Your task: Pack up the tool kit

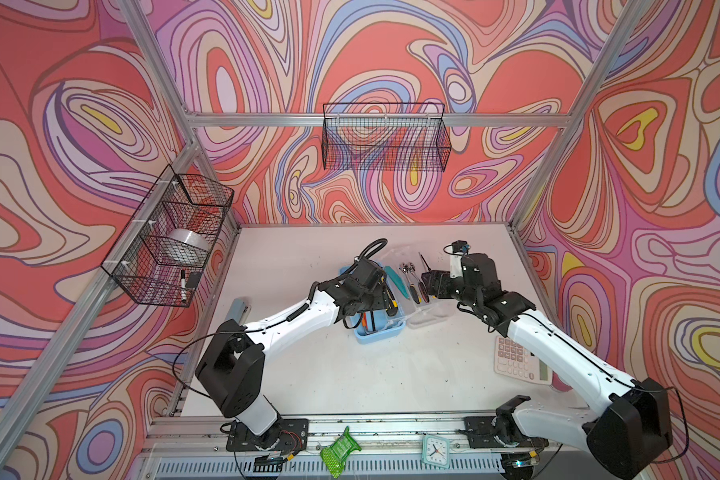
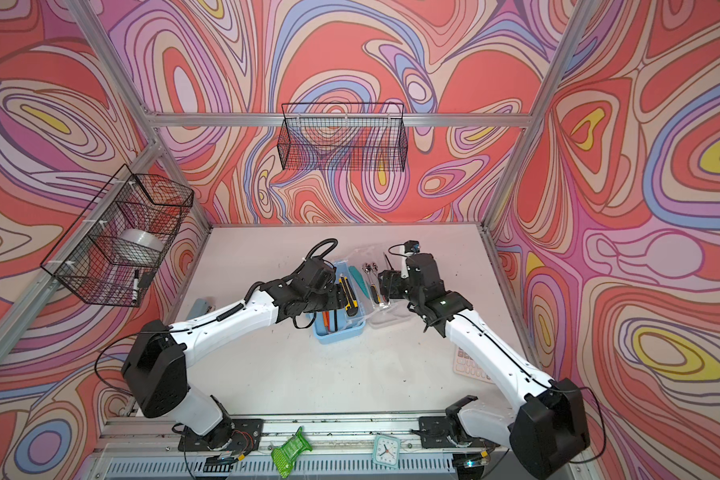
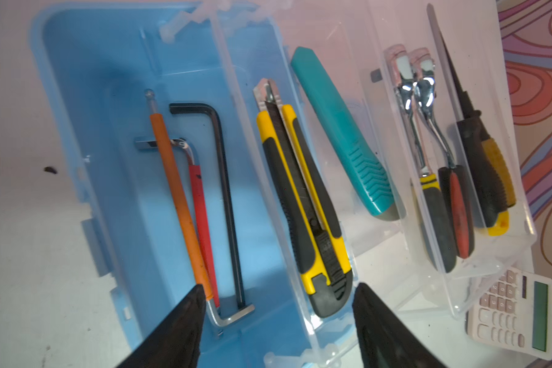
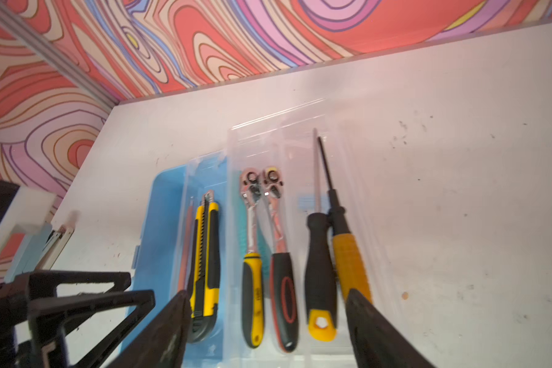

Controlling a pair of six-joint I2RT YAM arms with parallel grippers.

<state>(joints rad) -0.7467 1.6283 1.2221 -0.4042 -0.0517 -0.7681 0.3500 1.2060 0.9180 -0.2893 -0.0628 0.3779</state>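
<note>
Left end effector [image 3: 279, 286]: fingers spread, empty, above light blue rectangular plastic box [image 1: 381, 336], mid-frame in both top views. Left wrist view shows black, orange, red L-shaped hex keys [image 3: 227, 191] inside; top views hide most under arm. Right end effector [image 4: 267, 291]: spread, empty. Right wrist view shows two chrome ratchets [image 4: 251, 280] and two black-yellow screwdrivers [image 4: 321, 270] in clear plastic tray [image 4: 284, 143].

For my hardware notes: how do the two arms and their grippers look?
Left arm and right arm: white shells, black joints, boxy black housings. A thin black cable runs along each; a ribbed black hose loops by the left wrist. Left gripper and right gripper: black tapering fingers.
</note>
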